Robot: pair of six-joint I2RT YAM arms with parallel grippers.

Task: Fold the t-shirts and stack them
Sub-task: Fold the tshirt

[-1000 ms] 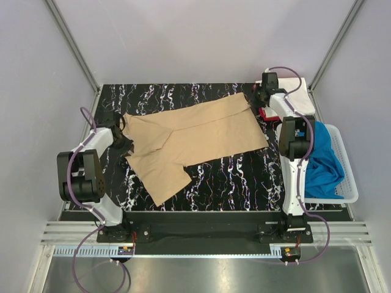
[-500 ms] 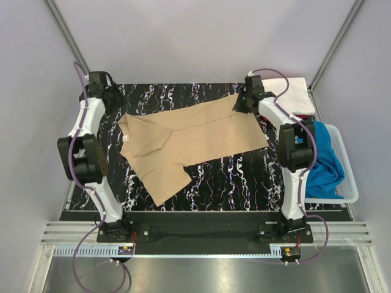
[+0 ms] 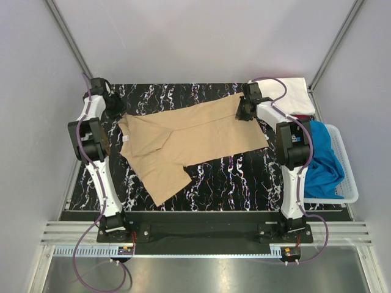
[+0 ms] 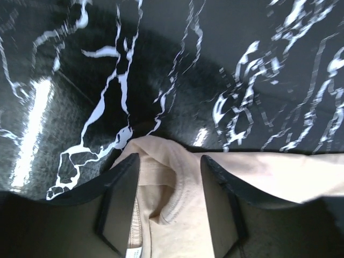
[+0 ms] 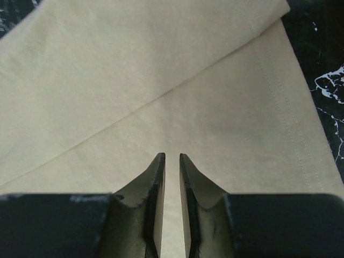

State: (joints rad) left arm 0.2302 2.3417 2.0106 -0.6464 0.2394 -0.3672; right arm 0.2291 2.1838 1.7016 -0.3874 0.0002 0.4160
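Note:
The tan t-shirt (image 3: 195,137) lies spread across the black marble table (image 3: 244,183). My left gripper (image 3: 113,107) is at its far left corner. In the left wrist view that gripper (image 4: 169,185) is open, and its fingers (image 4: 119,207) straddle the tan collar (image 4: 180,183) without closing on it. My right gripper (image 3: 243,111) hovers over the shirt's far right corner. Its jaws (image 5: 172,157) stand a narrow slit apart, with nothing between them and flat tan cloth (image 5: 161,80) below. A white t-shirt (image 3: 294,93) lies at the far right. The blue t-shirt (image 3: 322,160) sits in the basket.
A white mesh basket (image 3: 349,183) stands on the table's right side beside the right arm. The grey cell walls and metal frame posts close in the far corners. Bare marble shows along the near side of the table.
My left arm swung from the shirt's left edge to the far left corner, opened its jaws and came down over the collar. My right gripper moved left onto the tan shirt's far corner.

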